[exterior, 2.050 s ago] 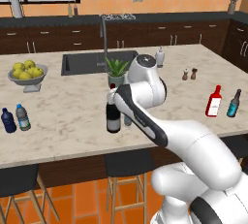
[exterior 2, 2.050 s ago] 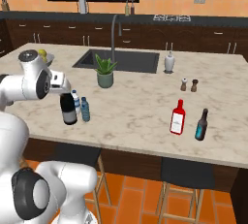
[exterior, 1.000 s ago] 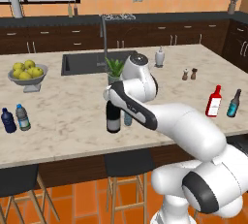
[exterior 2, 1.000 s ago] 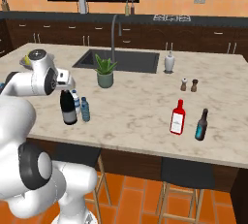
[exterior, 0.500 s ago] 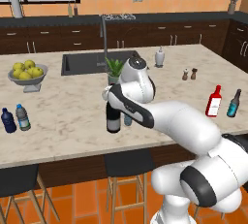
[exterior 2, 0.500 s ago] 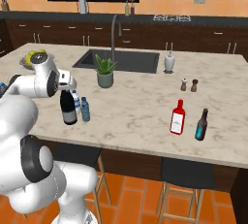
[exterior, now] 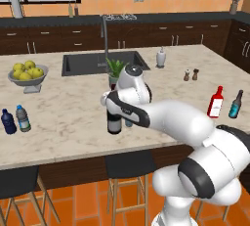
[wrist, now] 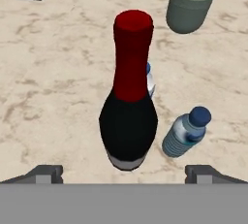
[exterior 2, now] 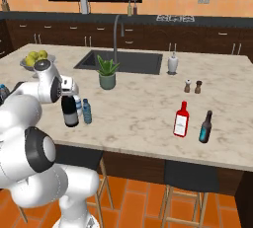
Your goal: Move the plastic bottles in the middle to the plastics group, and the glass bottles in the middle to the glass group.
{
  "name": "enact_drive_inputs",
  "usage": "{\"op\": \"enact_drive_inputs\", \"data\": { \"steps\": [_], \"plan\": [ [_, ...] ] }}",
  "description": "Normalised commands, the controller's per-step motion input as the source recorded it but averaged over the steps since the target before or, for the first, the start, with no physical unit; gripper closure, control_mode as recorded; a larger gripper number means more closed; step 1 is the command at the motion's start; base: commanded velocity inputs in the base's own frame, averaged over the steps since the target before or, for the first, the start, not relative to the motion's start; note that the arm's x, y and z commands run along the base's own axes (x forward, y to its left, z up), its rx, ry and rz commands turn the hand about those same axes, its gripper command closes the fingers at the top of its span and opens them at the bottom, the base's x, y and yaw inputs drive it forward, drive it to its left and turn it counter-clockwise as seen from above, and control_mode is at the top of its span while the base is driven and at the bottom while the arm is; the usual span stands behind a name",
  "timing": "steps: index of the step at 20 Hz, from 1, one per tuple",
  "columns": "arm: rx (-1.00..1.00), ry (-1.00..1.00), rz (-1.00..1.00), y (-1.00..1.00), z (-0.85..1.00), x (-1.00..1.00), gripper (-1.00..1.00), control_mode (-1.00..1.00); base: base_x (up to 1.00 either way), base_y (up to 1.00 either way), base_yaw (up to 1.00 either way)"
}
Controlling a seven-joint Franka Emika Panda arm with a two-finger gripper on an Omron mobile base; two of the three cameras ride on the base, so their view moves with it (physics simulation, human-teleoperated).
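The tall dark wine bottle [wrist: 128, 121] with a red foil neck stands upright mid-counter [exterior: 114, 122] [exterior 2: 70, 111]. My gripper [wrist: 125, 173] hovers just in front of its neck, open, fingertips [wrist: 46, 172] spread wider than the bottle [exterior: 112, 103] [exterior 2: 69, 90]. Right beside it is the teal-blue water bottle [wrist: 186, 131] [exterior 2: 87, 111]. The whitish bottle [wrist: 150, 80] peeks from behind the neck. The plastics group, navy bottle [exterior: 8, 121] and greyish clear bottle [exterior: 22, 118], stands far left. The glass group, red bottle [exterior: 215, 101] [exterior 2: 181, 119] and dark teal bottle [exterior: 236, 104] [exterior 2: 205, 127], stands right.
A potted plant [exterior: 115, 69] [exterior 2: 107, 74] [wrist: 189, 2] stands just behind the middle bottles, by the sink [exterior: 93, 62]. A fruit bowl [exterior: 28, 73] sits back left. A soap dispenser [exterior: 160, 57] and salt and pepper shakers [exterior: 190, 75] stand back right.
The arm has swung its elbow round and folded in while the hand settled close to the wine bottle's neck. No bottle has moved.
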Motion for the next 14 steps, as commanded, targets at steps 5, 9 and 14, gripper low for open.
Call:
{"op": "enact_drive_inputs", "data": {
  "steps": [5,9,14],
  "plan": [
    [-0.02,0.0,0.0,0.0,-0.24,0.12,-1.0,-1.0,0.0,0.0,0.0],
    [0.0,0.0,0.0,0.0,-0.15,0.08,-1.0,-1.0,0.0,0.0,0.0],
    [0.0,0.06,0.0,0.01,-0.12,0.15,-1.0,-1.0,0.0,0.0,0.0]
  ]
}}
